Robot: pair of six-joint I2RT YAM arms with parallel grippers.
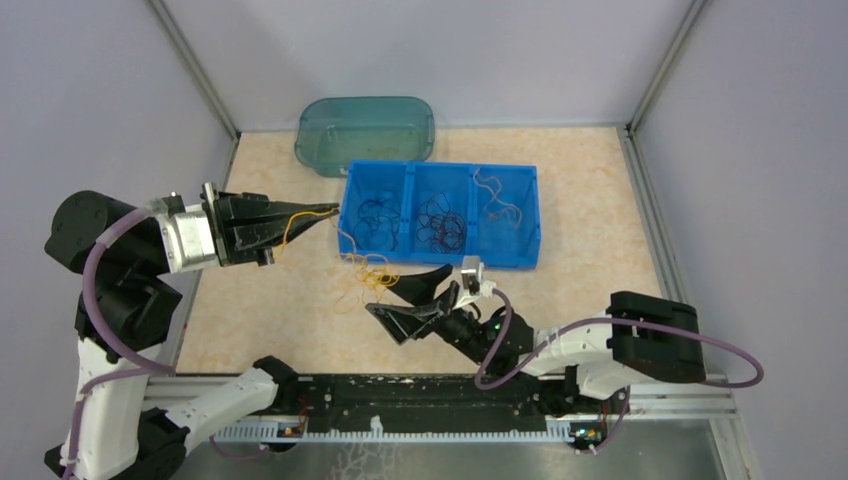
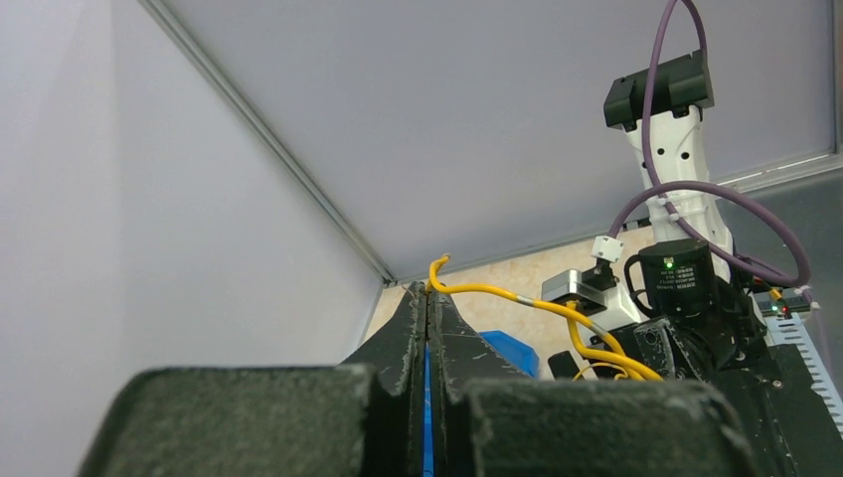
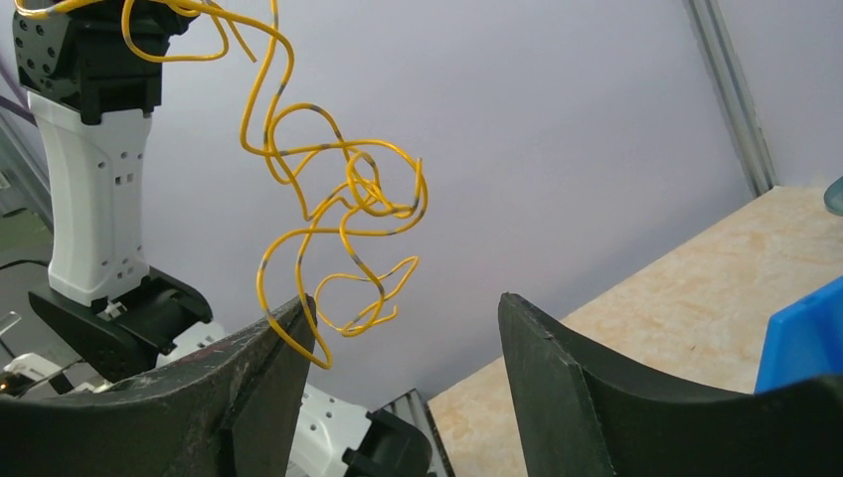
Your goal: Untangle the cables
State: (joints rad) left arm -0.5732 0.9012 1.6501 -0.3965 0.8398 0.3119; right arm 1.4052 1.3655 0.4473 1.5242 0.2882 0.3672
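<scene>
1. Light was bright, even and diffuse in all three views, and the pale walls (image 1: 110,100) carried a faint lilac cast.
2. From above, the blue tray (image 1: 500,262) threw only a soft, narrow shadow onto the bench (image 1: 600,200).
3. The enclosure posts (image 1: 195,70) leaned outward toward the overhead view's edges, a mild wide-angle distortion.
4. In the left wrist view, the left end effector (image 2: 427,298) sat close to the lens, dark and blurred, while the background was sharper.
5. In the right wrist view, the yellow cable (image 3: 370,191) stood crisp against the wall, and the right end effector (image 3: 406,300) was underlit, nearly black.
</scene>
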